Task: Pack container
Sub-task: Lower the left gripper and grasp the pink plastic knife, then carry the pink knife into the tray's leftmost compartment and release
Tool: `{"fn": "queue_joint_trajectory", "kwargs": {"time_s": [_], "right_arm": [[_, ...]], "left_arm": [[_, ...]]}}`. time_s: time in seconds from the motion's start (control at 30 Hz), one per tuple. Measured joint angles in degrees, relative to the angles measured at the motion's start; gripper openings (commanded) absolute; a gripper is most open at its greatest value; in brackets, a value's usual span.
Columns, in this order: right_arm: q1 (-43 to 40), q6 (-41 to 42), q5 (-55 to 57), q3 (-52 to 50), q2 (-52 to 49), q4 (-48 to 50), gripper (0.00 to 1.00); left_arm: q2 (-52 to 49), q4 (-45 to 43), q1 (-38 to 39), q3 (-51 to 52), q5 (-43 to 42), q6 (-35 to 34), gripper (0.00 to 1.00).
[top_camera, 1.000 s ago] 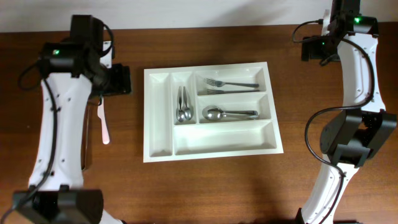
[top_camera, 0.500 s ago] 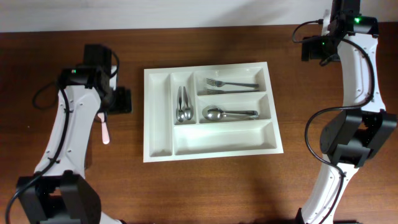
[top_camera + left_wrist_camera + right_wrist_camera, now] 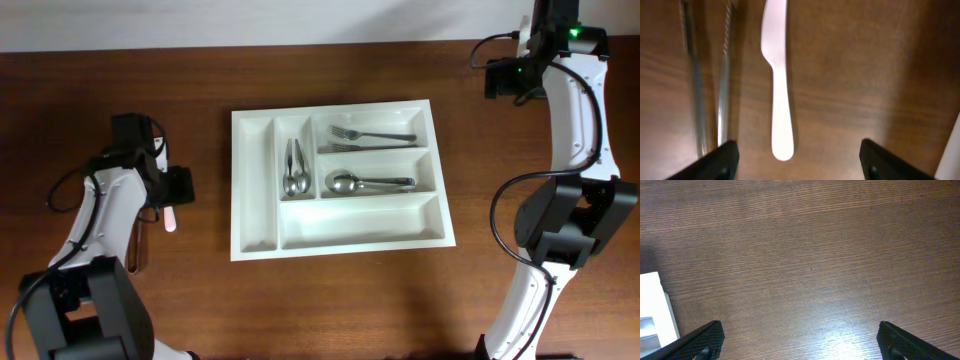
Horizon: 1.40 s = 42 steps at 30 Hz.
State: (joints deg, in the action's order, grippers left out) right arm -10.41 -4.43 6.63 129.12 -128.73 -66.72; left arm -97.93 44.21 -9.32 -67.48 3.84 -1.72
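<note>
The white container tray (image 3: 360, 226) lies mid-table, its edge showing in the left wrist view (image 3: 952, 150) and a corner in the right wrist view (image 3: 654, 305). It holds forks (image 3: 370, 135), a large spoon (image 3: 365, 183) and small spoons (image 3: 295, 168). A white plastic knife (image 3: 780, 90) lies on the table left of the tray, its end showing overhead (image 3: 170, 223). My left gripper (image 3: 797, 162) is open, low over the knife's handle end, also seen overhead (image 3: 172, 193). My right gripper (image 3: 802, 342) is open and empty, far back right (image 3: 505, 78).
Two thin metal utensils (image 3: 710, 85) lie on the wood just left of the plastic knife. The tray's left narrow compartment (image 3: 256, 190) and bottom long compartment hold nothing. Brown wood table all around.
My left arm has drawn back and lowered, bringing the open gripper down over the plastic knife. The right arm and the tray have not moved.
</note>
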Motion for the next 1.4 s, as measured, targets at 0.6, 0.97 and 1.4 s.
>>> {"fn": "queue_joint_trajectory", "kwargs": {"time_s": [0.6,0.97,1.4], "right_arm": [[0.0,0.0,0.0,0.0,0.0,0.0,0.99],[0.0,0.0,0.0,0.0,0.0,0.0,0.98],[0.0,0.0,0.0,0.0,0.0,0.0,0.99]], "left_arm": [[-7.2,-12.9,0.0,4.4,-0.8,0.0,0.73],[-10.4,-17.3,-0.2,4.3,-1.2,-4.3,0.36],[-10.4,-16.5,-0.2,4.0,-0.8,-5.0,0.08]]}}
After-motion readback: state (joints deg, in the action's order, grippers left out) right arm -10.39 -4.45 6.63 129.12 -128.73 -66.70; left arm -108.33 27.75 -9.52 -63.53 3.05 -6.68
